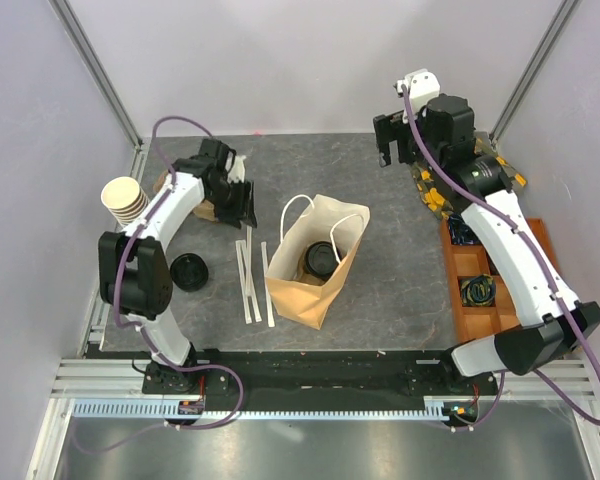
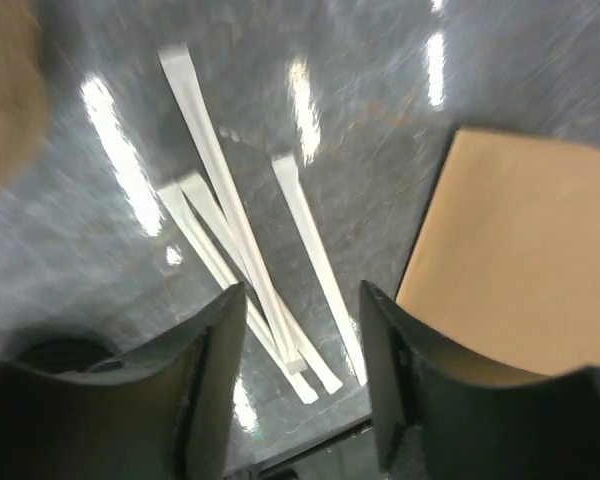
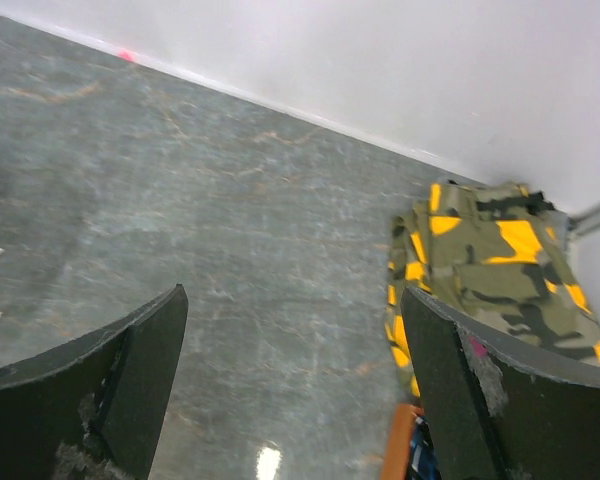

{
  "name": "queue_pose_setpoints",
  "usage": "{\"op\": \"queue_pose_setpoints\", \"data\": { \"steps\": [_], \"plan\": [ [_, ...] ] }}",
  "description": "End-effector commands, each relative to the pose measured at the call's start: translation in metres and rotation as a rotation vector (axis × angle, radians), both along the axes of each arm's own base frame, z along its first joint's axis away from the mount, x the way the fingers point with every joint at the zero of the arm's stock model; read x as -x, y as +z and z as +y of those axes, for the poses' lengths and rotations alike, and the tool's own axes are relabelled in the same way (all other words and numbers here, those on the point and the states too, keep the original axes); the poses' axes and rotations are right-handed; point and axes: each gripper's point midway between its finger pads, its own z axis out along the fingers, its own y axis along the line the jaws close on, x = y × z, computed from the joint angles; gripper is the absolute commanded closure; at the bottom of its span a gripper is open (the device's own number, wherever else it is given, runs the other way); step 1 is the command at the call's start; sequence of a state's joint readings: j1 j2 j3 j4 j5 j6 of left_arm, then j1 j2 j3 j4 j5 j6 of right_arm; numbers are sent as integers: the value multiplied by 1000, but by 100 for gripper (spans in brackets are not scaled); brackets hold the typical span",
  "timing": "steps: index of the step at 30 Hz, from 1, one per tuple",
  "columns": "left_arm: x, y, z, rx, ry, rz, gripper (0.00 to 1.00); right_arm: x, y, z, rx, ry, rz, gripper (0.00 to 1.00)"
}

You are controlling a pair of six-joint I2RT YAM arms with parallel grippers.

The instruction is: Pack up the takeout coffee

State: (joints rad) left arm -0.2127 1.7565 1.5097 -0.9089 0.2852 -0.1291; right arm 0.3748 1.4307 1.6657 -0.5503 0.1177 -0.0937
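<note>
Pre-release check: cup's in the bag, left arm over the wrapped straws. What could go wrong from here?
1. Left jaws hang empty over the wrapped straws, close beside the paper bag; a sideways move could knock it and the coffee cup inside.
2. Left elbow could sweep the loose lid.

- Grey marbled tabletop [image 1: 400, 290], seen from above.
- Brown kraft paper bag with white handles [image 1: 305, 290], mouth open, at centre.
- Long white paper strips [image 1: 248, 282], just left of the bag.
- Loose round black plastic lid [image 1: 190, 271], further left.
- Yellow-and-green camouflage cloth [image 1: 432, 192], far right corner.
- Orange-brown wooden compartment tray [image 1: 449, 285], right edge.
</note>
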Motion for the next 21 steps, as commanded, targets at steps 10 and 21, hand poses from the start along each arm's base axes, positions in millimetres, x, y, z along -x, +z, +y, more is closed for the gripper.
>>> {"op": "queue_pose_setpoints", "data": {
  "steps": [10,21],
  "plan": [
    [54,-87,-44,-114,146,233,64,33,-5,-33,91,-50,-8,4],
    [41,-106,-40,-238,201,231,64,50,-7,-40,82,-50,-7,3]
  ]
}}
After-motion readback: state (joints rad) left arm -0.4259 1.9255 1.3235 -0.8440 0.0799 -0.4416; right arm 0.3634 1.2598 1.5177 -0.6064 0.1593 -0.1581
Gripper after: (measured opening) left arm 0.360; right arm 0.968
